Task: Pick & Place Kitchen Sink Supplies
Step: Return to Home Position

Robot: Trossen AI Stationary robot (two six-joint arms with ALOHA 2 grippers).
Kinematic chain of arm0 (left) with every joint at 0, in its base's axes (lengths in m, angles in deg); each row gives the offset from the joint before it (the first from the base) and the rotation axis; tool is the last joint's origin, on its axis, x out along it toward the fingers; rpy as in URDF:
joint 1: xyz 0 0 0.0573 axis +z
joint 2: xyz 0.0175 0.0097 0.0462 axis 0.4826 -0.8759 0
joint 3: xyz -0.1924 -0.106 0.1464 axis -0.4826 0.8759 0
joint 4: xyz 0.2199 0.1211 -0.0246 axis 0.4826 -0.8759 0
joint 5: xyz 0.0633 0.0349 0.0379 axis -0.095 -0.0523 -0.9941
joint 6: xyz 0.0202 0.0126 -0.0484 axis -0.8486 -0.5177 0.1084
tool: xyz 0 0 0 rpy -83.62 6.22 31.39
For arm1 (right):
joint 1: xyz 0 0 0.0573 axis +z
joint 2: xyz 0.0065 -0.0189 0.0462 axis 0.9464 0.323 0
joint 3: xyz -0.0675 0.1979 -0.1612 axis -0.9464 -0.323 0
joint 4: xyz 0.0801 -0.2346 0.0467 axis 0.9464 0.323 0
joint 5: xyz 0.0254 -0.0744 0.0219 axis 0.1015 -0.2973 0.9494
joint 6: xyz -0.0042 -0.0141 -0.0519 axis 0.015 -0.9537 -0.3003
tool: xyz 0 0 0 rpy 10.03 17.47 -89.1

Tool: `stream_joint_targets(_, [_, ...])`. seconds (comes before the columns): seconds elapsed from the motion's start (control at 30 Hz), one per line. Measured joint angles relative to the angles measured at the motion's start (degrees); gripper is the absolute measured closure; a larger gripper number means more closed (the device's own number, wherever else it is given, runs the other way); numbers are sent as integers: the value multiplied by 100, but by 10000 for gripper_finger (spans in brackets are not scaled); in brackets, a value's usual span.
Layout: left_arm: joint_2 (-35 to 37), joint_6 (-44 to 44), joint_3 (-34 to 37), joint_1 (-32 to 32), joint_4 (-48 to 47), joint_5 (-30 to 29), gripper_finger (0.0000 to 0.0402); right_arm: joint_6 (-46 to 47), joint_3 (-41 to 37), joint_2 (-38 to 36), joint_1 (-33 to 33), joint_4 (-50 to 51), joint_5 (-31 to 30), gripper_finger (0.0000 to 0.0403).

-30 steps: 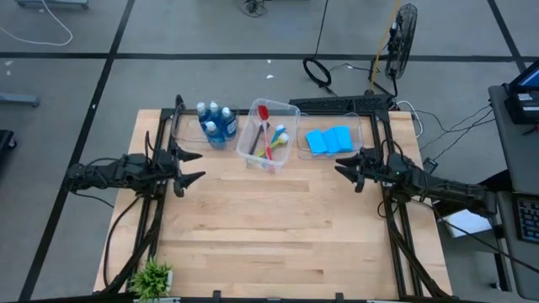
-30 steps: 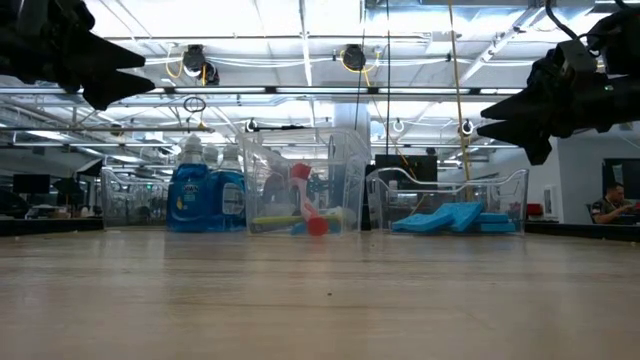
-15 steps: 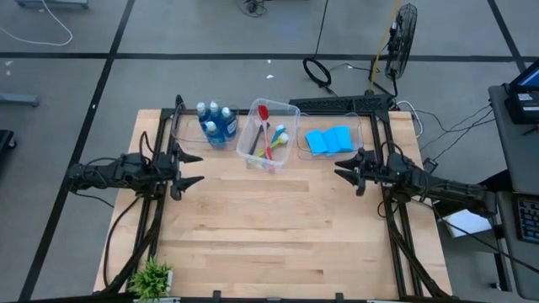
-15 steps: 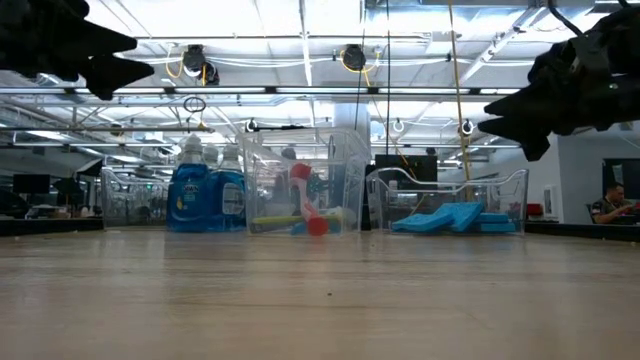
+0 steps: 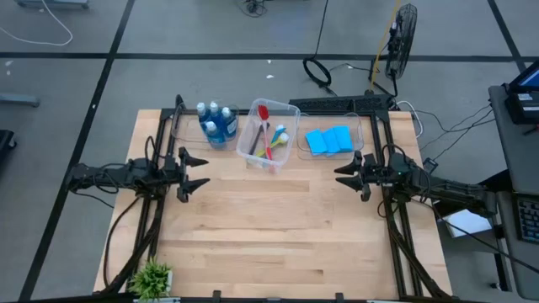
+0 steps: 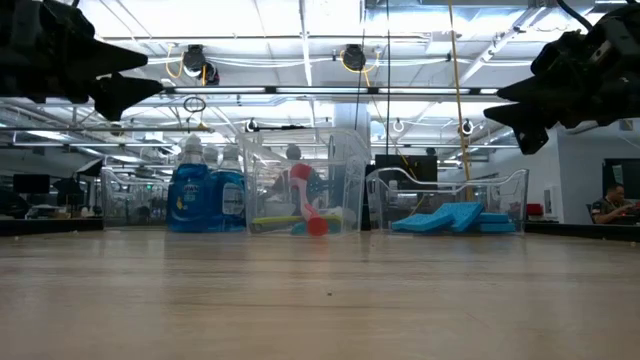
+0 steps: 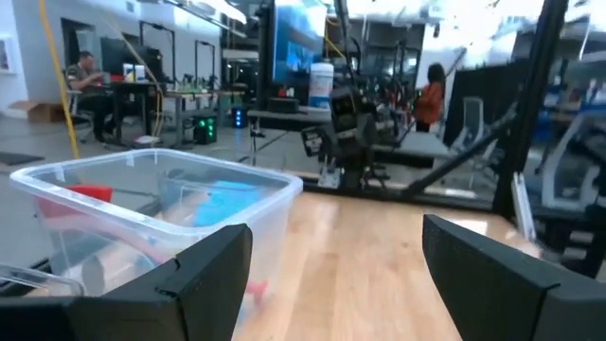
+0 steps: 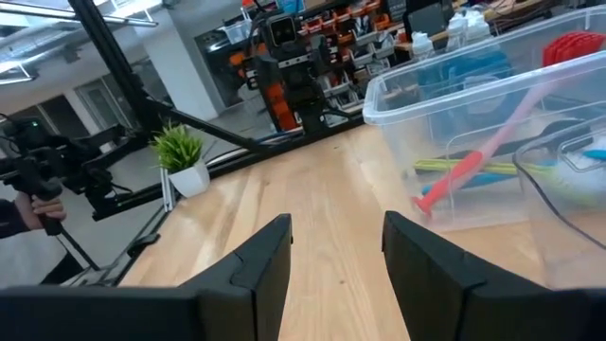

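Both grippers hover above the table and touch nothing. My left gripper (image 5: 202,170) stands open at the table's left side, fingers pointing toward the right edge; it also shows in the low view (image 6: 140,78) and its wrist view (image 7: 331,284). My right gripper (image 5: 344,173) is open at the right side, facing the left one (image 8: 336,251). Along the far edge, blue soap bottles (image 5: 217,124) stand upright in a clear bin. Long-handled brushes (image 5: 269,139) lie in the middle bin (image 5: 253,151). Blue sponges (image 5: 328,140) lie flat in the right bin.
A small green potted plant (image 5: 152,276) stands at the table's near left corner. Black frame rails (image 5: 160,210) run along the left and right sides. Bare wood (image 5: 269,227) spreads between the grippers and toward the near edge.
My left gripper has sunk a little and tipped, fingers still open. My right gripper has shifted a little toward the near edge and turned slightly at the wrist. The bottles, brushes and sponges have not moved.
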Motion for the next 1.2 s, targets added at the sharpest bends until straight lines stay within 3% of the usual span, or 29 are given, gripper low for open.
stream_joint_targets(0.23, [-2,-212,4,-4,-86,-226,91,0,0,0,0,1,-20,248])
stream_joint_targets(0.47, [-4,248,2,-4,-301,-227,91,1,0,0,0,1,-24,248])
stream_joint_targets(1.2, [-4,226,2,-4,-256,-230,91,0,0,0,0,-6,-33,248])
